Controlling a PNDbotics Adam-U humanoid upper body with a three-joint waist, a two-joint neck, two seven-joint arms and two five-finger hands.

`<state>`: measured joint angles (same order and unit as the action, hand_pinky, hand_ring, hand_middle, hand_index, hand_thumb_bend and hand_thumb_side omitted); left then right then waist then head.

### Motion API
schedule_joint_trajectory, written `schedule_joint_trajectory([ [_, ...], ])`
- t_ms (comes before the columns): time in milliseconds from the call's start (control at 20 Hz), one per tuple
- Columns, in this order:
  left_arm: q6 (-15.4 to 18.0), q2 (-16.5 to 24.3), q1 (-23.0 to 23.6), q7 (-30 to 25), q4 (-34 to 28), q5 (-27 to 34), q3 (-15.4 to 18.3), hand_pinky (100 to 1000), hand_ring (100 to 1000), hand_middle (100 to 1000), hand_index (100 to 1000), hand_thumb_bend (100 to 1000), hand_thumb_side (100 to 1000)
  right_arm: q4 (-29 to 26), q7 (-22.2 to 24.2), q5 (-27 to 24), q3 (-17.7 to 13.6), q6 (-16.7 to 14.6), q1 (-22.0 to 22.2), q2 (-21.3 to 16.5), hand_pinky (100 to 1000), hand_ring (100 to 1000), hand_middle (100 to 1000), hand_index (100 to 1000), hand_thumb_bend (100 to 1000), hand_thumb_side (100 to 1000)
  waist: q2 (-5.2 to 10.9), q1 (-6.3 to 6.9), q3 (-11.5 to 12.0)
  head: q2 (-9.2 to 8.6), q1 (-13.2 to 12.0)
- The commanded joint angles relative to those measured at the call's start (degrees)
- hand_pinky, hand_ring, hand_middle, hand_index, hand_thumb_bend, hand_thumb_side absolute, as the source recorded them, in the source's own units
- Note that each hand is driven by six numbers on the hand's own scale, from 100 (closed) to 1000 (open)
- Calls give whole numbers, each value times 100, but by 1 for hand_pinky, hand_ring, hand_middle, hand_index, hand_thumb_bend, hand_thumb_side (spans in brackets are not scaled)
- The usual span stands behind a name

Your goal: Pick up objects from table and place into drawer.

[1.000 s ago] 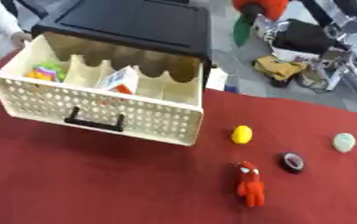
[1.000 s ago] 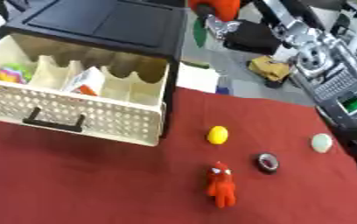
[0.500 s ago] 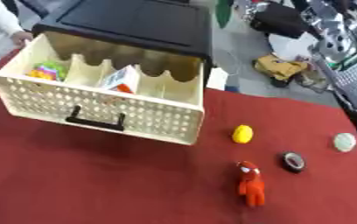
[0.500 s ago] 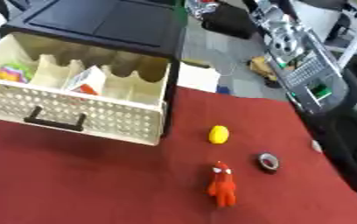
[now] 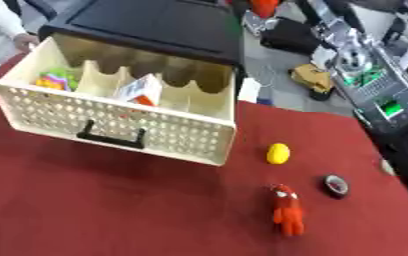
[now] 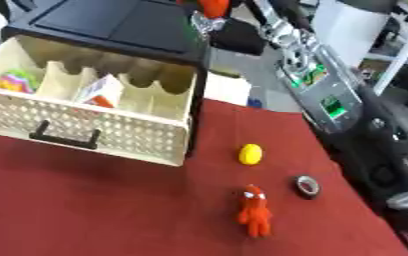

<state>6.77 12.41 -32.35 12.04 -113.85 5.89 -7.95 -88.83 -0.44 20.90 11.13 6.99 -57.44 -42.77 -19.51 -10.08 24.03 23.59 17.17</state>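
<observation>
Starting at the left of the frame: the cream perforated drawer (image 5: 168, 134) stands pulled open out of the black cabinet (image 5: 155, 25), and its black handle (image 5: 111, 139) faces me. Inside, the leftmost compartment holds a bundle of bright things (image 5: 54, 79) in green, yellow and pink. A white and orange box (image 5: 139, 91) stands tilted in a compartment nearer the middle. The compartments at the drawer's right end look bare.

The red counter (image 5: 85, 210) fills the whole lower frame. Right of centre, four pieces lie out on the cloth, one a pale ball partly behind my right arm, none of them in the drawer yet. The small yellow object (image 5: 278, 153) lies near the drawer's front right corner but apart from it. Below it in the frame, nearer to me, the red figure (image 5: 286, 217) lies flat with its head toward the drawer. Just right of the two sits a small black ring (image 5: 335, 185), apart from both.

Over on the right, my right arm (image 6: 365, 140) runs from the lower right corner up toward top centre. My right hand (image 6: 206, 22) is up there beyond the cabinet's far right corner, well away from the four pieces. It is blurred, with a red-orange shape (image 6: 214, 7) just above it. I cannot tell whether the hand is wide, narrow or holding that shape. My left hand shows in neither view.
</observation>
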Motion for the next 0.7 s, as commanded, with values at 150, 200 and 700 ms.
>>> schedule_joint_trajectory([
  [150,-3,-24,-90,-28,-74,23,-12,393,448,459,849,157,1000,178,-62,343,8,-23,-172,40,672,638,340,639,244,620,132,47,15,-60,61],
  [200,-6,-28,-90,-28,-74,25,-10,393,448,459,849,157,1000,205,-76,394,19,-33,-174,61,671,638,340,639,241,619,131,47,18,-55,61],
  [700,-24,-65,-102,-39,-74,44,-14,393,448,459,849,158,1000,387,29,695,151,-88,-188,297,667,642,343,640,242,612,127,44,53,-67,102],
])
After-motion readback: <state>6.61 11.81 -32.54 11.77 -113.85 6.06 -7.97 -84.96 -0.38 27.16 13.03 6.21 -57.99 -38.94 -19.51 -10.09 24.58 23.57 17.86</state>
